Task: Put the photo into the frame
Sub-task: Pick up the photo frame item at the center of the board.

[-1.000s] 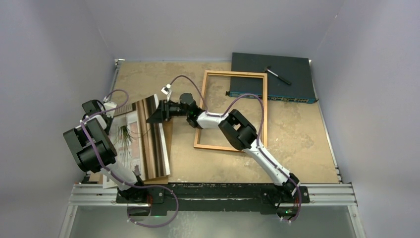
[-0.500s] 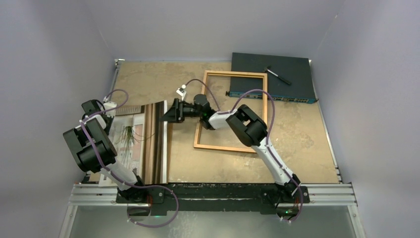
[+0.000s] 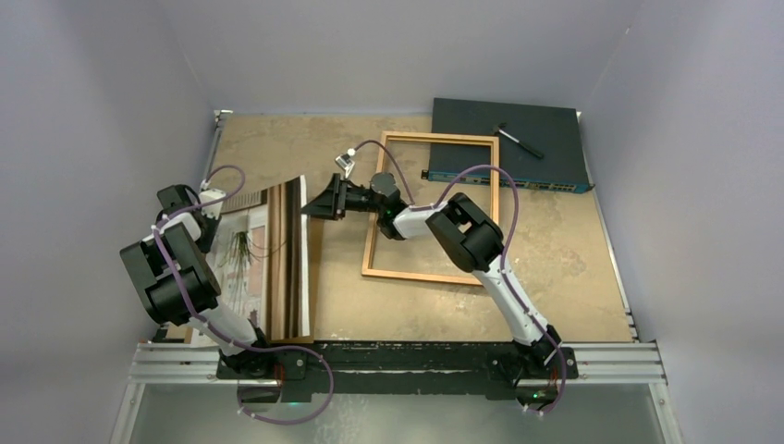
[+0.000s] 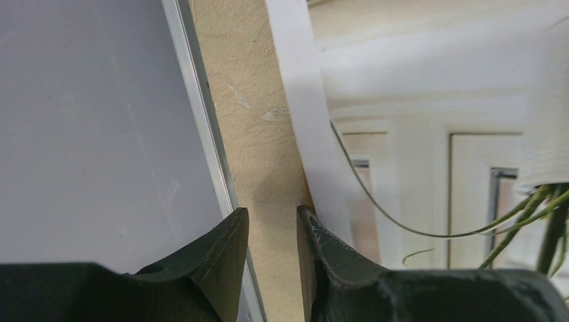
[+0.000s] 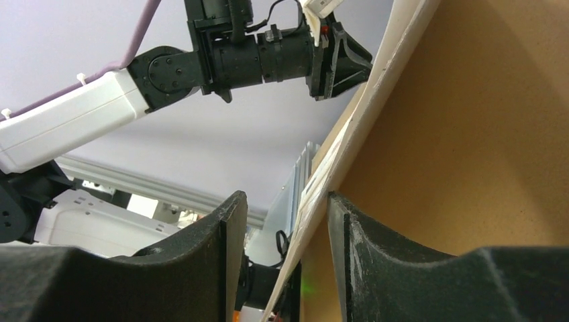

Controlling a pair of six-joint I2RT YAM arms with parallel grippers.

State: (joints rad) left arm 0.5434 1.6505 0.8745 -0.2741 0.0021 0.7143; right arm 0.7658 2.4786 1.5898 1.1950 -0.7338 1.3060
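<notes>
Right gripper [image 3: 310,209] shifts right and a bit farther back, and its elbow swings right with it. The jaws are narrower than a second ago, with a gap left around the lifted edge. The photo [image 3: 277,268] stays tipped up about as steeply on its right side (top view shows it best), so the striped band looks about as narrow as before.

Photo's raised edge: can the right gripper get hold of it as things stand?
Probably yes. The right gripper is open astride the lifted edge of the photo, with nothing in between. The backing board lies flat below it, so a pinch would likely take only the photo.
</notes>
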